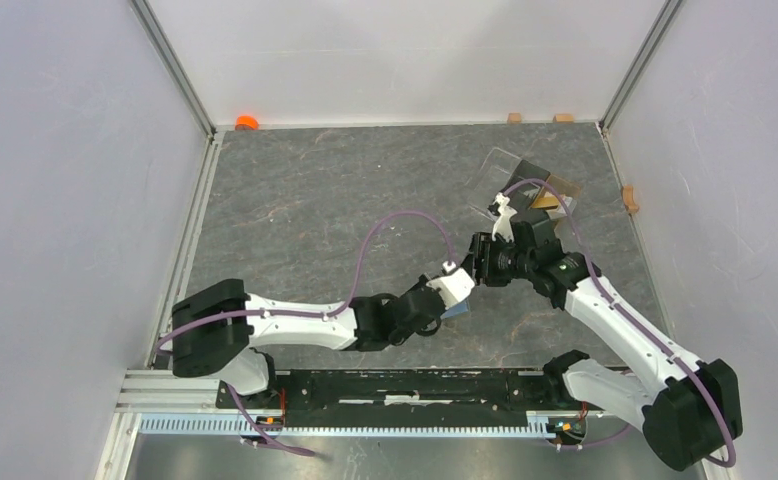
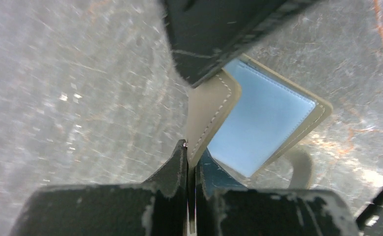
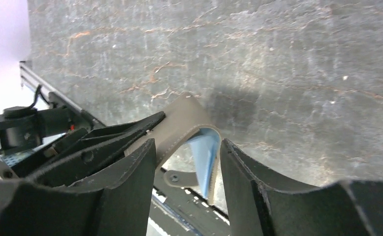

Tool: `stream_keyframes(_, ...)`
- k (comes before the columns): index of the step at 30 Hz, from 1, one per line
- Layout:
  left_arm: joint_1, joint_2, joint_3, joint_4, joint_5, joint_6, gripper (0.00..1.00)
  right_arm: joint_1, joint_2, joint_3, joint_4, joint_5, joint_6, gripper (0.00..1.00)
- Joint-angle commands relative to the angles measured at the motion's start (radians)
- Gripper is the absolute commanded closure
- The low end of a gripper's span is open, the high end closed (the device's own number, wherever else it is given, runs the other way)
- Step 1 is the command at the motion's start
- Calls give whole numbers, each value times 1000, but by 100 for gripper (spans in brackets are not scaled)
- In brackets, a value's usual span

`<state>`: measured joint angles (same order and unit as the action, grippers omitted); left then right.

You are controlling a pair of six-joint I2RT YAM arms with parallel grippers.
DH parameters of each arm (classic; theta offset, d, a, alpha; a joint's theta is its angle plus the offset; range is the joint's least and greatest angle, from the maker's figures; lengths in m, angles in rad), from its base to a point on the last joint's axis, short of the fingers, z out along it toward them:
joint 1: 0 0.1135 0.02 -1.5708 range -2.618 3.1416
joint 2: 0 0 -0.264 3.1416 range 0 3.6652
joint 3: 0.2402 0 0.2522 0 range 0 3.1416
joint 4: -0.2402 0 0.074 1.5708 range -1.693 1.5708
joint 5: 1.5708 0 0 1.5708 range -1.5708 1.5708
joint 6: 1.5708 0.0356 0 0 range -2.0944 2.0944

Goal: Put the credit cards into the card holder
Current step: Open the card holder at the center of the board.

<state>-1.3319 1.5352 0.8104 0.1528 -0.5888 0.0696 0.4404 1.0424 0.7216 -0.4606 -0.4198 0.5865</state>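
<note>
Leftward first, the left gripper [image 1: 457,296] [image 2: 192,152] lies out toward mid-table, its jaws pressed together on the khaki flap [image 2: 207,115] of the wallet [image 2: 266,120]. In the left wrist view the flap's stitched edge runs down into the slit between the two dark fingers. The rest of the wallet spreads out just beyond the fingertips, its pale blue inside facing the camera, with the grey table [image 1: 315,200] behind it. A dark finger of the other arm crosses the top of that view and covers the wallet's far corner.

From above, only a blue sliver of the wallet [image 1: 456,312] shows, right under the left jaws and close to the right ones.

The right gripper [image 1: 481,266] [image 3: 187,142] faces it from the other side, its jaws standing apart. In the right wrist view the wallet [image 3: 179,120] sits in the gap between them. The khaki flap curves by the left-hand finger and the blue lining shows edge-on near the right-hand one. Whether either finger touches it I cannot tell. The left gripper's fingers [image 3: 96,147] lie just beyond, on the flap.

Well past the right jaws, toward the table's far right corner, lies a clear box [image 1: 500,165]. The tan-gold cards [image 1: 561,186] show at its right end, far from both sets of jaws.
</note>
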Motion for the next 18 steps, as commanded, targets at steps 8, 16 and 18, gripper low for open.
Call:
stream_keyframes(8, 295, -44, 15, -221, 513, -613, 98, 1, -113, -130, 234, 35, -113, 45)
stream_keyframes(16, 442, -18, -72, -157, 731, -741, 95, 119, -87, -166, 417, -6, -96, 46)
stream_keyframes(18, 448, -13, -76, -157, 740, -747, 94, 174, -57, -151, 452, 30, -96, 46)
